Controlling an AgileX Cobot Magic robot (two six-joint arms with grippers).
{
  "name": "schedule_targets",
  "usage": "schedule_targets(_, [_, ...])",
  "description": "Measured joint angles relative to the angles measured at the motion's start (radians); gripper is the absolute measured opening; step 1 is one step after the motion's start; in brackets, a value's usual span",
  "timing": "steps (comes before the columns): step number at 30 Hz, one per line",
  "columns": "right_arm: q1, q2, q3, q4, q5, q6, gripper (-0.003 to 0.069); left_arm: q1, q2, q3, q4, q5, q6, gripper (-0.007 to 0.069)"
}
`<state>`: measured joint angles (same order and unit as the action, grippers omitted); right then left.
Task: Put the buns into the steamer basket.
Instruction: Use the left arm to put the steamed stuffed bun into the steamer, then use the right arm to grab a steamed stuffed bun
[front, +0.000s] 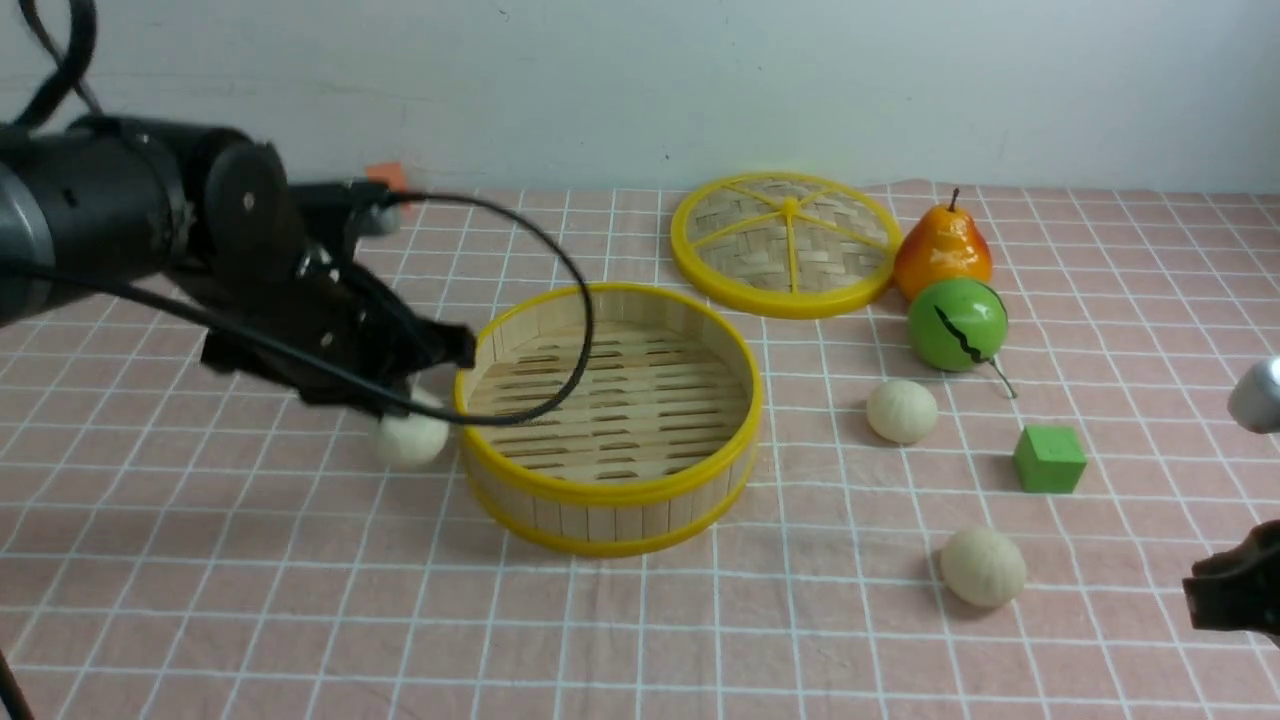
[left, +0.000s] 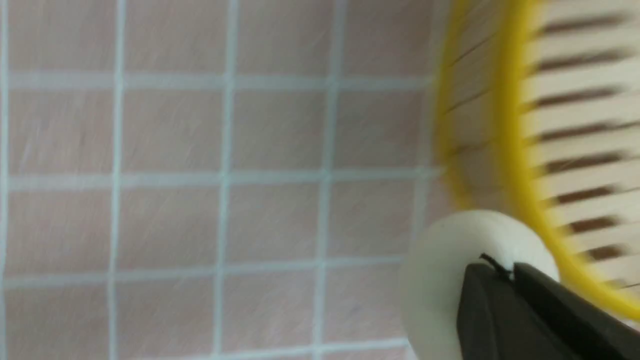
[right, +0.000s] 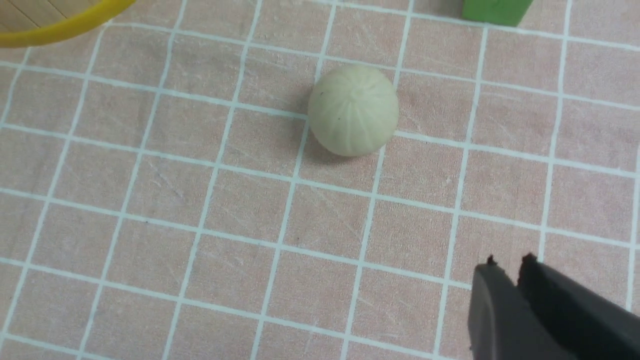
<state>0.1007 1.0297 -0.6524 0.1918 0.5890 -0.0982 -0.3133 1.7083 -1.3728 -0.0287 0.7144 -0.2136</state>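
Note:
The steamer basket (front: 610, 490) stands on the checked cloth with nothing in it. One bun (front: 410, 438) is held above the cloth beside the basket's left wall, pinched in my left gripper (front: 462, 350). In the left wrist view that gripper (left: 500, 270) is shut, its tips together on the bun (left: 440, 270) and beside the yellow rim (left: 510, 125). Two more buns (front: 902, 410) (front: 983, 566) lie to the right of the basket. My right gripper (front: 1195, 595) hangs at the right edge, near the closer bun (right: 353, 111); its fingertips (right: 507, 261) stand slightly apart around nothing.
The woven lid (front: 790, 245) lies flat behind the basket. A pear (front: 942, 250) and a green ball (front: 957, 322) sit right of the lid. A green cube (front: 1049, 459) rests between the two right buns, towards the right edge. The left arm's cable loops over the basket.

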Motion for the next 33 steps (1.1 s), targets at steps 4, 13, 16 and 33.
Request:
schedule_targets(4, [0.000,0.010,0.013,0.000,-0.009,0.000,0.0075,-0.065,0.013,-0.103,0.015,-0.008,0.004,-0.0013])
schedule_targets(13, [0.001,0.063,-0.019,0.052,0.115,-0.068,0.0114,-0.107,0.298,-0.221,0.076,-0.073,0.006,0.0020])
schedule_targets(16, [0.022,0.101,-0.074,0.061,0.176,-0.081,0.0164,-0.109,0.340,-0.224,0.080,-0.090,0.006,0.0112])
schedule_targets(33, [0.205,0.655,-0.489,-0.206,0.166,0.110,0.0344,-0.111,-0.215,-0.135,0.081,0.110,-0.043,0.0245])
